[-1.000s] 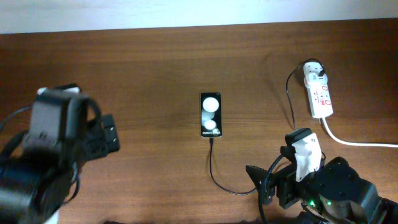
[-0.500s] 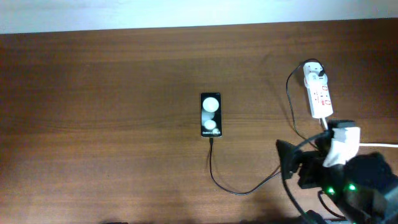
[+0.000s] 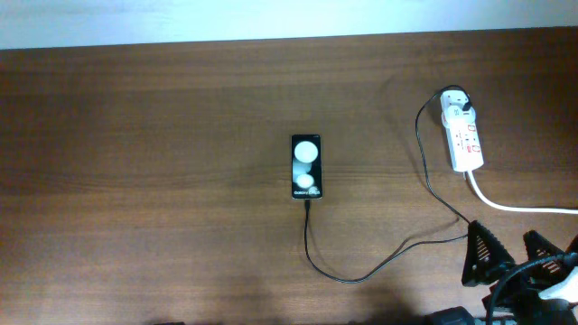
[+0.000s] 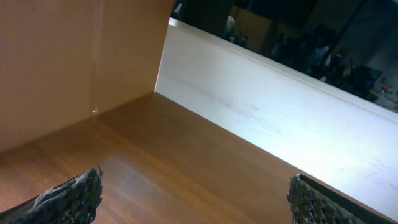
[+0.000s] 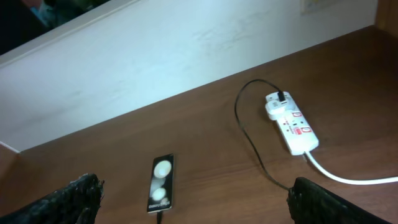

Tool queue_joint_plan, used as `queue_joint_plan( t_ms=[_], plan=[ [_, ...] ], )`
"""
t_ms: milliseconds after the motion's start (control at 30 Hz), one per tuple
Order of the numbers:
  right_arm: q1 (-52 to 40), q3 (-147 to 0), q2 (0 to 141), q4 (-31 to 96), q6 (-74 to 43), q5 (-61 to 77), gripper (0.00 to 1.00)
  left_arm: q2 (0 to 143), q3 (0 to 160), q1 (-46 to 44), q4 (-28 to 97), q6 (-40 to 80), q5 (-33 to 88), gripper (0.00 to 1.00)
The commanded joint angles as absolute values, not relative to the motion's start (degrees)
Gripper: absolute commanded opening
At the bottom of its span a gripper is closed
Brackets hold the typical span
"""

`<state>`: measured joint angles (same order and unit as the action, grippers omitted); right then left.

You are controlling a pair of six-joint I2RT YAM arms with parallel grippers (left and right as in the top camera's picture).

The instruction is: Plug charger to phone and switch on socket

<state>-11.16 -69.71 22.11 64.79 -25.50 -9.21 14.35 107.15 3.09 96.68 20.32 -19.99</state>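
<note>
The black phone (image 3: 306, 167) lies flat mid-table, two white round shapes on its face; the right wrist view shows the phone (image 5: 161, 183) too. The charger cable (image 3: 348, 277) runs from the phone's near edge, loops right and climbs to its white adapter (image 3: 456, 104), seated in the far end of the white socket strip (image 3: 466, 144). The socket (image 5: 293, 123) shows small red marks. My right gripper (image 3: 510, 257) is open at the bottom right, well short of the socket. My left gripper (image 4: 193, 205) is open over bare wood, out of the overhead view.
The strip's thick white cord (image 3: 515, 206) trails off the right edge. A white wall (image 5: 155, 68) borders the table's far side. In the left wrist view a wooden side panel (image 4: 68, 62) stands at the left.
The left arm has pulled out of the overhead view. The right arm has drawn back to the bottom right corner. Phone, cable and socket have not moved.
</note>
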Motion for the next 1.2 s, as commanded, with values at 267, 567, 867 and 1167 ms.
queue_joint_plan(
  t_ms=[267, 567, 867, 1167],
  plan=[
    [-8.6, -70.3, 22.6, 71.2, -25.9, -7.1, 0.99, 13.6, 107.2, 3.5, 96.7, 19.6, -20.2, 0.99],
    [-8.6, -70.3, 22.6, 68.2, -26.0, 3.5, 0.99, 3.4, 107.2, 3.7, 96.7, 19.6, -20.2, 0.99],
    [-8.6, -64.5, 23.7, 64.0, -27.1, 3.9, 0.72, 0.4, 108.8, 4.1, 96.7, 19.6, -20.4, 1.0],
    [-8.6, -62.0, 47.8, 67.4, -32.2, 6.8, 0.04, 0.4, 105.7, 4.1, 95.6, 22.2, -26.4, 0.99]
  ],
)
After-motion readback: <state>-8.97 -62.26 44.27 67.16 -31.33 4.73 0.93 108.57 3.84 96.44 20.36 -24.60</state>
